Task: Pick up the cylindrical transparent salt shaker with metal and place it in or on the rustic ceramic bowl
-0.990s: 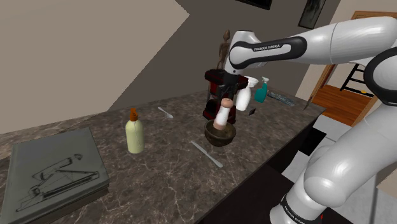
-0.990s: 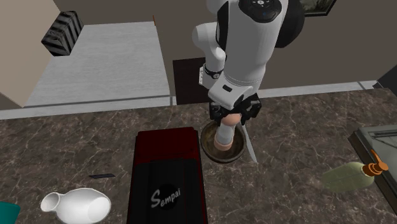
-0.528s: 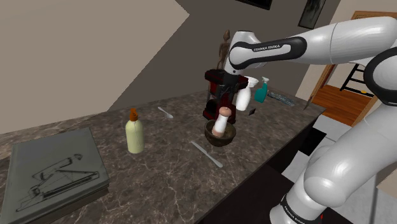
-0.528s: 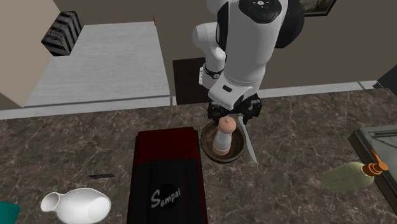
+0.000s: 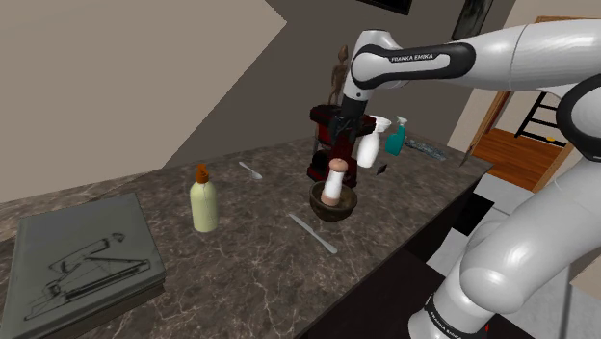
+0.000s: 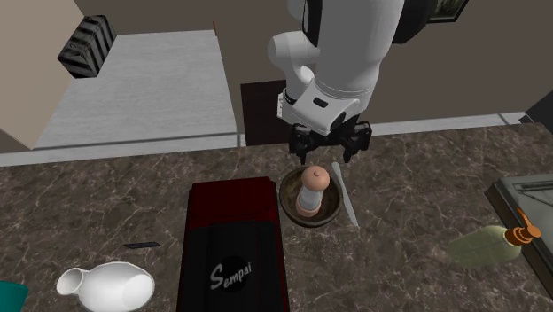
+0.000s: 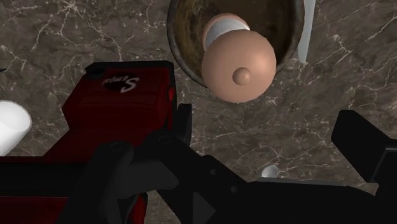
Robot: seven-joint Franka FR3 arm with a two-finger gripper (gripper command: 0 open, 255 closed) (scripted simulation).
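Since the shaker [image 6: 311, 190] stands upright in the bowl [image 6: 310, 222], placing looks done; the gripper [image 6: 330, 152] hangs above, wide and empty. Next: lift clear.

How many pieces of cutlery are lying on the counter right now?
2. A knife lies just beside the bowl, toward the shoulder view's lower left; a spoon lies farther back, between the pale bottle and the red machine. Others may be hidden behind that machine.
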